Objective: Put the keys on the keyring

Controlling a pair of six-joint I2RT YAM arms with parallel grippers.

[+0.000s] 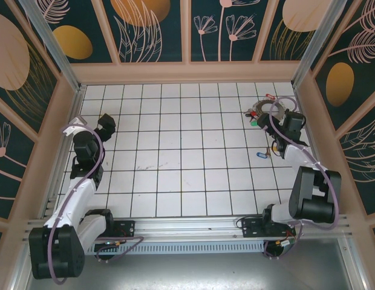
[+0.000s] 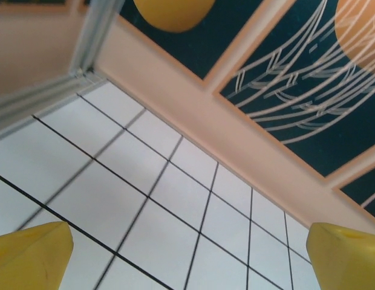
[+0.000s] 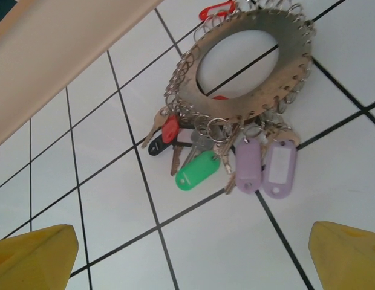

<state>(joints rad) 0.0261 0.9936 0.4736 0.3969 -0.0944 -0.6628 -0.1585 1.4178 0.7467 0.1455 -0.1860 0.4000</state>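
Note:
The keyring (image 3: 238, 104), a flat metal ring with a fringe of small wire loops, lies on the white tiles. Several keys (image 3: 198, 171) hang from its near side, with green, purple, red and black tags. In the top view the keyring (image 1: 263, 111) lies at the far right, and one loose key with a blue tag (image 1: 260, 154) lies nearer, beside the right arm. My right gripper (image 3: 190, 260) (image 1: 285, 123) hovers open just short of the tags, its yellow fingertips (image 3: 34, 257) wide apart with nothing between them. My left gripper (image 2: 187, 257) (image 1: 107, 123) is open over bare tiles at the far left.
Peach walls with dark floral panels enclose the tiled floor (image 1: 175, 157). The back wall (image 1: 308, 115) runs close behind the keyring. A metal rail (image 1: 187, 226) carries both arm bases along the near edge.

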